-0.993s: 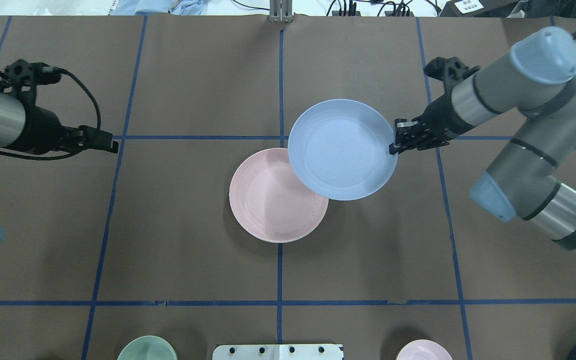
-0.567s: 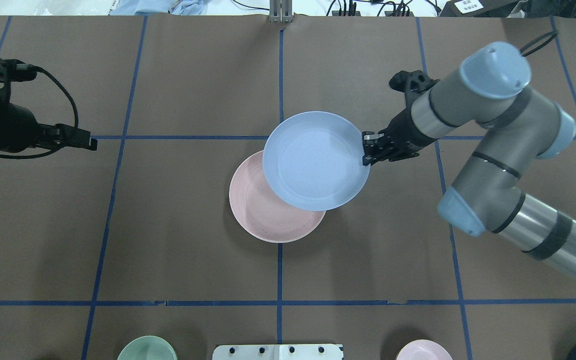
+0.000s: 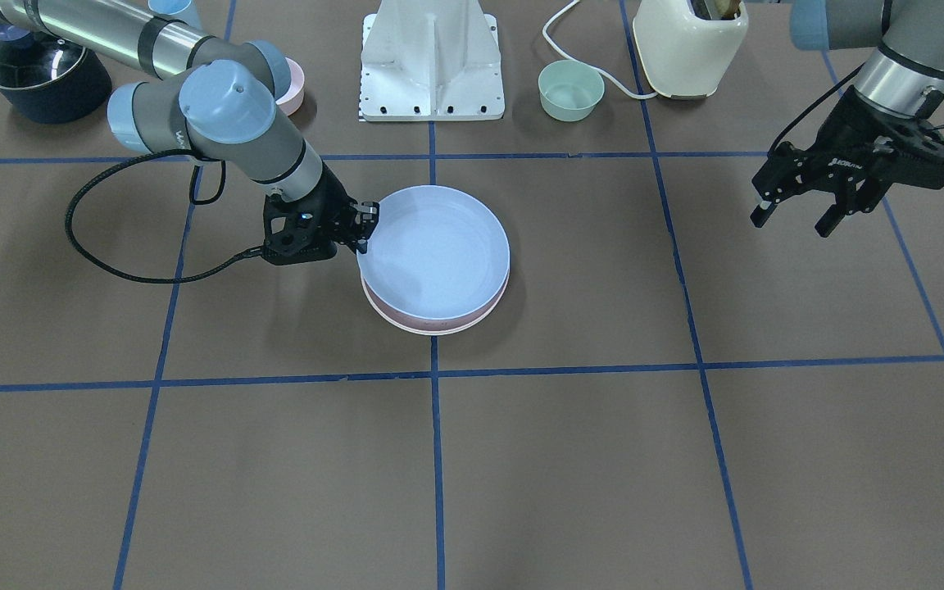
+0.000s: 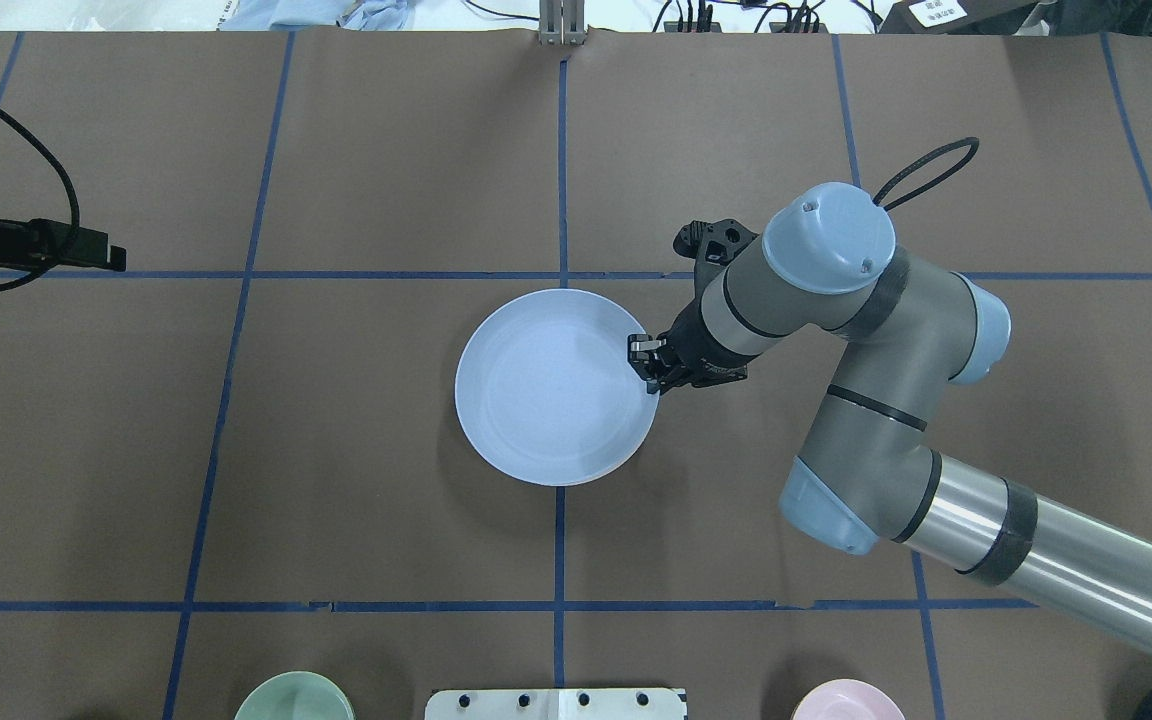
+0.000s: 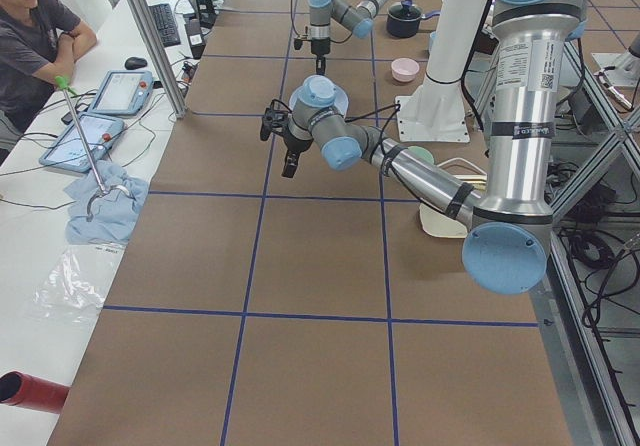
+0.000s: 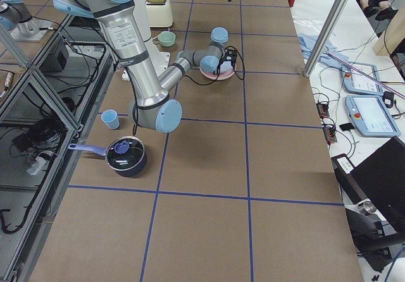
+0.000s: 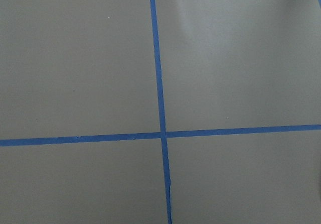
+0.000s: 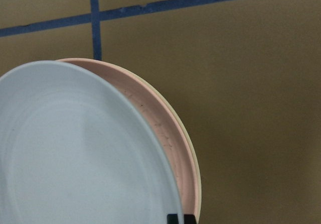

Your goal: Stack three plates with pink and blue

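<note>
The light blue plate (image 4: 556,385) lies over the pale pink plate (image 3: 431,328) at the table's middle and covers it in the overhead view. In the right wrist view the blue plate (image 8: 75,148) sits a little off-centre on the pink plate (image 8: 170,133), with the pink plate's thin cream-white rim (image 8: 198,184) showing. My right gripper (image 4: 644,365) is shut on the blue plate's right rim; it also shows in the front view (image 3: 361,225). My left gripper (image 3: 791,220) is open and empty above bare table, far off at the overhead view's left edge (image 4: 111,258).
A green bowl (image 3: 570,90), a small pink bowl (image 4: 848,700), a cream toaster (image 3: 689,41), a dark pot (image 3: 44,78) and the white base mount (image 3: 433,57) stand along the robot's side of the table. Blue tape lines cross the brown table cover.
My right gripper has carried the blue plate left and down onto the pink plate, which it now covers. My left arm has drawn back toward the left edge.
</note>
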`<state>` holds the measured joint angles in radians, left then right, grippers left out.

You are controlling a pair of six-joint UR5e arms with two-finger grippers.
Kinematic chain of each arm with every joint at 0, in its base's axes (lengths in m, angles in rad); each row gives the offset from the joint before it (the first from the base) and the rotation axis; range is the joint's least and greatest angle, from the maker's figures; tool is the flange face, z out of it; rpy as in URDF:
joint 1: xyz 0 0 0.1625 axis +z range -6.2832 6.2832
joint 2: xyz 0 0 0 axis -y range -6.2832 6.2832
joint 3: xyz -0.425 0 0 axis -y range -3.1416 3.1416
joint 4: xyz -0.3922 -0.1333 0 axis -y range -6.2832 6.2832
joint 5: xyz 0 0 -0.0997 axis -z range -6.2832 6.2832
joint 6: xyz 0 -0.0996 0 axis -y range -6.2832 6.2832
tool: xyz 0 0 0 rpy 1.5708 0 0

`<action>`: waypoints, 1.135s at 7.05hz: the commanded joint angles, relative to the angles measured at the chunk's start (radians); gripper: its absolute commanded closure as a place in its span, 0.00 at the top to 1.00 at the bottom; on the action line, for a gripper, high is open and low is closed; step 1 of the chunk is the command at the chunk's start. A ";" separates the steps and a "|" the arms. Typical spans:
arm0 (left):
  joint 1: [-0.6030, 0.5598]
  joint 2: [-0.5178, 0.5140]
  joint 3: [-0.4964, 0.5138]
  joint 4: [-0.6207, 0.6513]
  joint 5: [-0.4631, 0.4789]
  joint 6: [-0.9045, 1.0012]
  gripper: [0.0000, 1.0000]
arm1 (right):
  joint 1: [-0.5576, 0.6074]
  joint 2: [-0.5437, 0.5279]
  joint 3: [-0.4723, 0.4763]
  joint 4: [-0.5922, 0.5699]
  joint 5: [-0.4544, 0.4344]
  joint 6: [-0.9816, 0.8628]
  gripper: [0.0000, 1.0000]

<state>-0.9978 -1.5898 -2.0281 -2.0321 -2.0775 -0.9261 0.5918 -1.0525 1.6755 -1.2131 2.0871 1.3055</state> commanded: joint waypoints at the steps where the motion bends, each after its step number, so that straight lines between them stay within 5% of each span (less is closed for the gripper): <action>1: -0.002 0.002 0.009 -0.002 -0.001 0.001 1.00 | 0.011 -0.006 0.019 -0.011 -0.010 0.001 1.00; 3: -0.002 -0.007 0.055 -0.008 -0.001 0.001 1.00 | 0.116 -0.015 0.108 -0.194 -0.007 -0.053 1.00; 6: -0.040 -0.004 0.063 -0.010 -0.001 0.007 1.00 | 0.337 -0.142 0.329 -0.550 0.013 -0.599 1.00; 8: -0.134 -0.001 0.087 0.006 -0.012 0.196 1.00 | 0.554 -0.307 0.329 -0.594 0.033 -1.090 1.00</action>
<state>-1.0767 -1.5928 -1.9577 -2.0331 -2.0852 -0.8368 1.0154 -1.2593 1.9979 -1.7742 2.1053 0.5057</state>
